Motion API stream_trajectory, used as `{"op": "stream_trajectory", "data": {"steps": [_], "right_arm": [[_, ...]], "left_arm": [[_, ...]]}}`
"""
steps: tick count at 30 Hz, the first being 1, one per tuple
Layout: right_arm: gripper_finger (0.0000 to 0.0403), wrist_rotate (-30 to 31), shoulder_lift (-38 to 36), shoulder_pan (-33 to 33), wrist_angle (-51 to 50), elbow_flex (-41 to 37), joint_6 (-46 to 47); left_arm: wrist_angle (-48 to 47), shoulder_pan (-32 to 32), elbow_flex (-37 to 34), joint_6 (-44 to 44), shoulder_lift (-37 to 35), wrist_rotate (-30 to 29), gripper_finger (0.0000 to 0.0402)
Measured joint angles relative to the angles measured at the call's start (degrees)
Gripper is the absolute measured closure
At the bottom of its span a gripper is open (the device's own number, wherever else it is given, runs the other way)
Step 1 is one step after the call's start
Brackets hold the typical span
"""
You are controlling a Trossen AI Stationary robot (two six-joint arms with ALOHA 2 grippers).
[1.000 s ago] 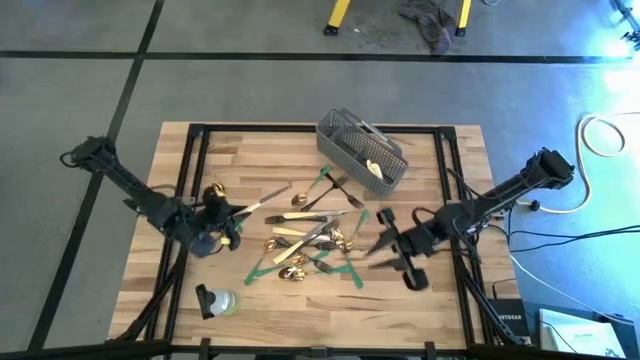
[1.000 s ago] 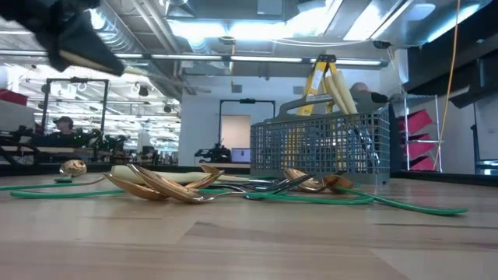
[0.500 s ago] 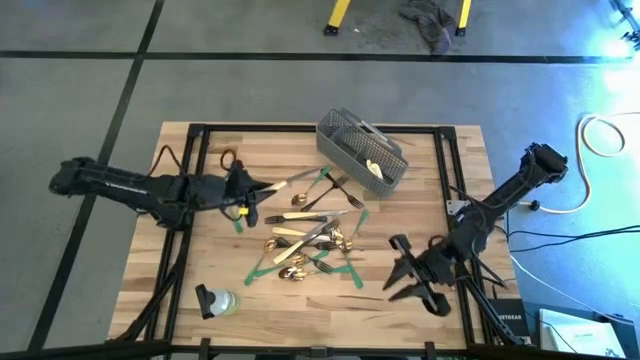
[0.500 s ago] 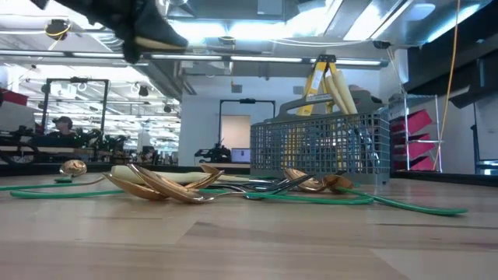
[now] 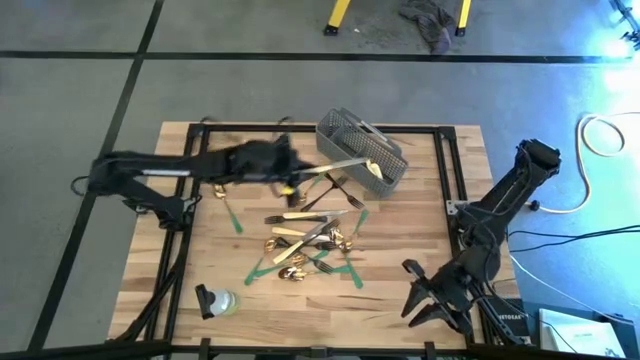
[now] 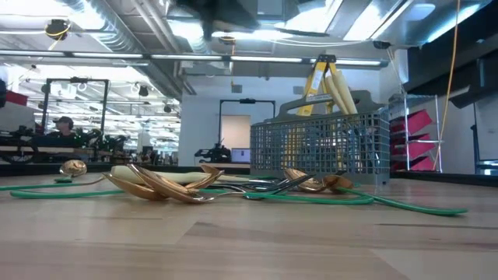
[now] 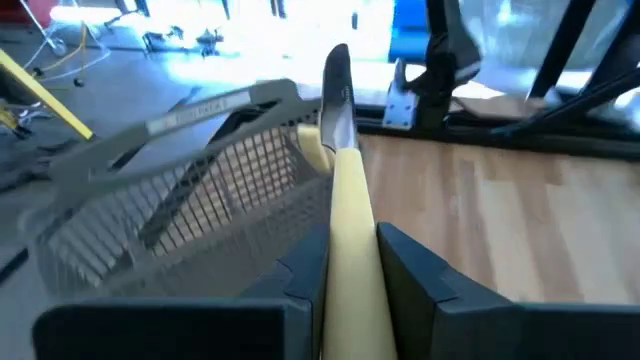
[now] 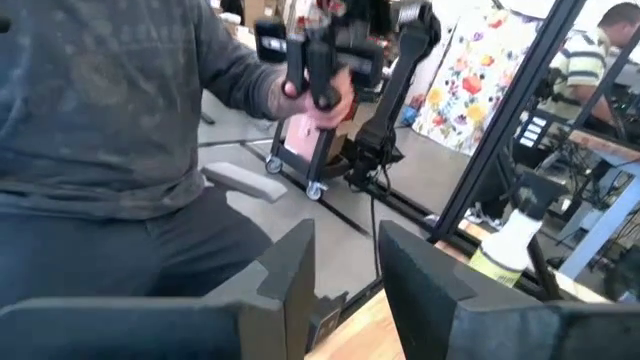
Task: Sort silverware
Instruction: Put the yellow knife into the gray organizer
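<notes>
- Left tool (image 7: 345,270) is clamped on a cream-handled knife (image 7: 345,200), blade forward — aimed, likely, at the mesh basket (image 5: 360,150) far on the surface (image 5: 420,220).
- Remaining silverware (image 5: 305,235) lies mid-surface.
- Right tool (image 5: 435,300) waits near-right, fingers apart, empty.

Wooden table (image 5: 440,200), silverware (image 5: 310,240) pile, green-handled cutlery, mesh basket (image 5: 360,152)

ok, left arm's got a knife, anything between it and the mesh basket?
Nothing visible. The left gripper holds the cream-handled knife with its blade pointing at the grey mesh basket, and the left wrist view shows only open air between the tip and the basket. The loose cutlery pile lies lower on the table, off that line.
</notes>
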Motion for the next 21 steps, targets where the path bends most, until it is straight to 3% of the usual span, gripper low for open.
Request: {"op": "stream_trajectory", "data": {"steps": [8, 12, 16, 21], "right_arm": [[0.0306, 0.5, 0.0, 0.1, -9.5, 0.0, 8.0], [0.0306, 0.6, 0.0, 0.4, -15.6, 0.0, 8.2], [0.0306, 1.1, 0.0, 0.4, -19.5, 0.0, 8.2], [0.0306, 2.7, 0.4, 0.4, -24.1, 0.0, 8.3]], "left_arm": [[-28.9, 4.2, 37.9, 11.6, 21.0, 2.6, 0.0352], [-40.8, 5.0, 52.9, 16.3, 29.3, 2.3, 0.0352], [-46.7, 4.7, 62.3, 20.2, 34.9, -0.2, 0.0352], [-46.9, 3.3, 64.4, 29.2, 38.0, -5.4, 0.0352]]}}
